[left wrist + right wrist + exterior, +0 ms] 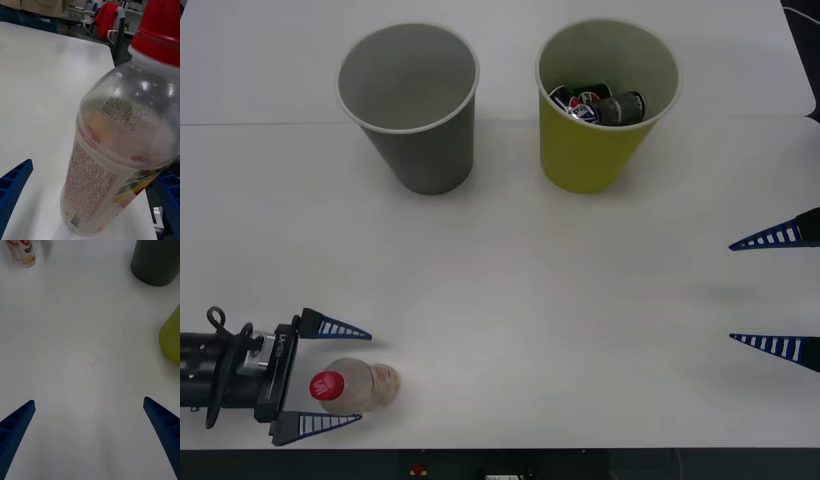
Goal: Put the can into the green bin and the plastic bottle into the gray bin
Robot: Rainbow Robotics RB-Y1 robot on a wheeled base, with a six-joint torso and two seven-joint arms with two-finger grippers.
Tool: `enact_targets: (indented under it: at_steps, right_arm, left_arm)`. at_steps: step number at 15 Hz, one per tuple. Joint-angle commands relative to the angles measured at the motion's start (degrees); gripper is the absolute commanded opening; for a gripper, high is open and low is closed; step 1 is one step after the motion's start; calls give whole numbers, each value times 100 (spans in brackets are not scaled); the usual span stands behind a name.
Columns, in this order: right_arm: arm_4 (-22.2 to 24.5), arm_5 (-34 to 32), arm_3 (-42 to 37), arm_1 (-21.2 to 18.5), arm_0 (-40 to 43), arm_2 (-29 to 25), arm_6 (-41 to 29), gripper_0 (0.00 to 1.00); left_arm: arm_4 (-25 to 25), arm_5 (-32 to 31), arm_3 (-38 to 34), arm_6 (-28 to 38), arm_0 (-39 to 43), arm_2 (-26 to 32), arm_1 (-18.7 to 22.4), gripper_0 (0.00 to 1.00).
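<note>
Plastic bottle [353, 387] stands upright near the table's [510, 300] front left corner, red cap [327, 384] on top, between the spread fingers of the left gripper [340, 375]. We see one finger on either side of the bottle; the jaws are apart and we cannot confirm contact on either side.

Right gripper [777, 290] sits at the table's right edge with its fingers wide apart, holding nothing.

Gray bin [411, 105] stands toward the back edge, left of centre, with nothing visible inside. Green bin [604, 100] stands beside it on the right — a can [598, 105] already lies in it. We judge the can half of the task complete and the bottle half not yet done.

Handling assessment: in the left wrist view the bottle looks empty or nearly so, hence light and easily tipped. Its clear wall is likely thin, smooth and prone to denting under pressure. We recommend a hold on the labelled body [93, 180], below the shoulder — not on the tapering neck or cap, where ribbed fingers could slide off.
</note>
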Motion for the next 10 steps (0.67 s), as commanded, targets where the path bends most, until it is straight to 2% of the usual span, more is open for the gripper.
enact_targets:
  at_steps: [1,2,3,10]
  right_arm:
    - [0,0,0,0,0,0,0,100]
    - [0,0,0,0,0,0,0,100]
    - [0,0,0,0,0,0,0,100]
    - [0,0,0,0,0,0,0,100]
  left_arm:
    - [-1,32,-11,0,3,-2,-43,86]
    - [-1,32,-11,0,-6,-2,-60,11]
    - [-1,32,-20,9,3,-2,-69,0]
    - [8,32,-46,27,3,-2,-104,0]
